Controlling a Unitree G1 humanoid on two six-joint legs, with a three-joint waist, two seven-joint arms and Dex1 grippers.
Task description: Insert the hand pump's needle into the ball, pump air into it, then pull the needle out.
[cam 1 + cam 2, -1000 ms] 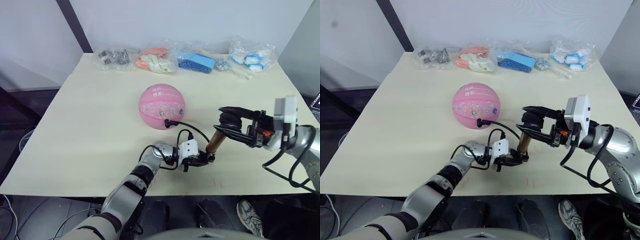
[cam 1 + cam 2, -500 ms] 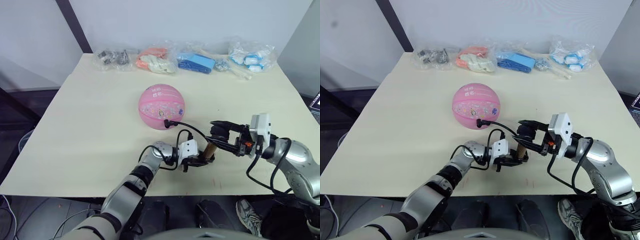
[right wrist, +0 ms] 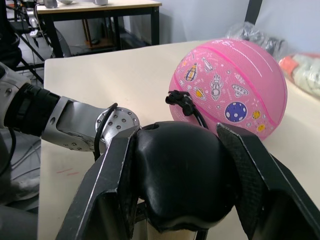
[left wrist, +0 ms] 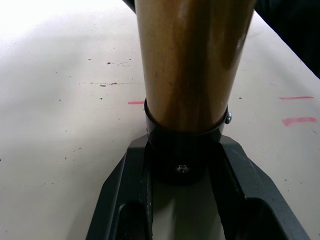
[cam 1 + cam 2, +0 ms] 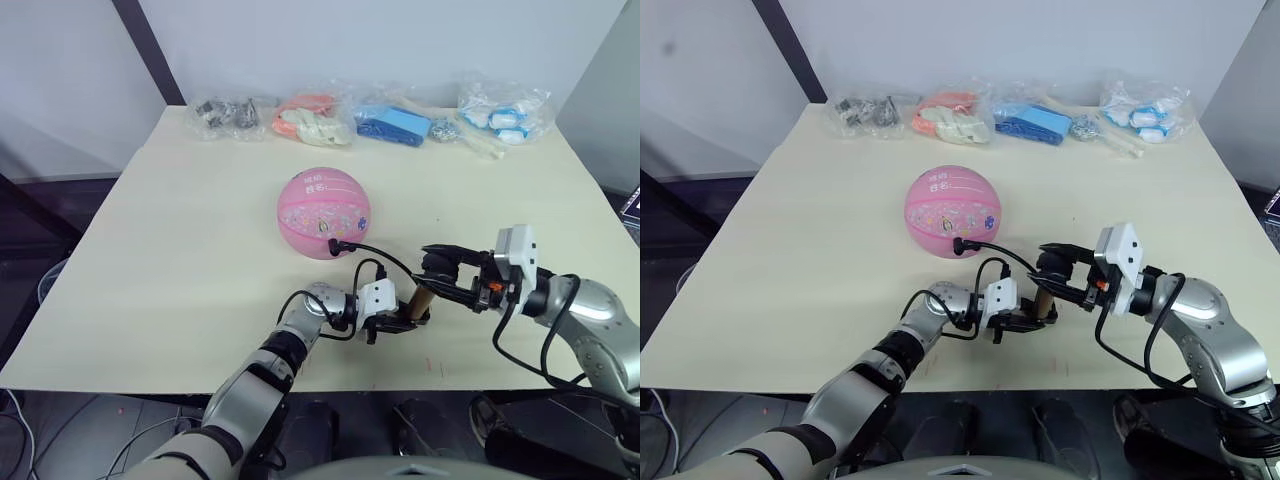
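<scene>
left wrist view: left claw (image 4: 182, 200) clamps hand pump (image 4: 187, 65) base.

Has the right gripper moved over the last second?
Yes. The right gripper has dropped, pushing the hand pump handle down. Against the still ball, it now sits lower and closer to the left gripper holding the pump's base.

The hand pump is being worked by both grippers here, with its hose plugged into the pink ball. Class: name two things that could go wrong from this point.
1. The ball rests loose on the table, tied only by the thin hose; a tug could roll it or pull the needle out.
2. The left gripper clamps only the hand pump base, and the pump leans, so the right gripper pressing on the handle might tip or slip it.
</scene>
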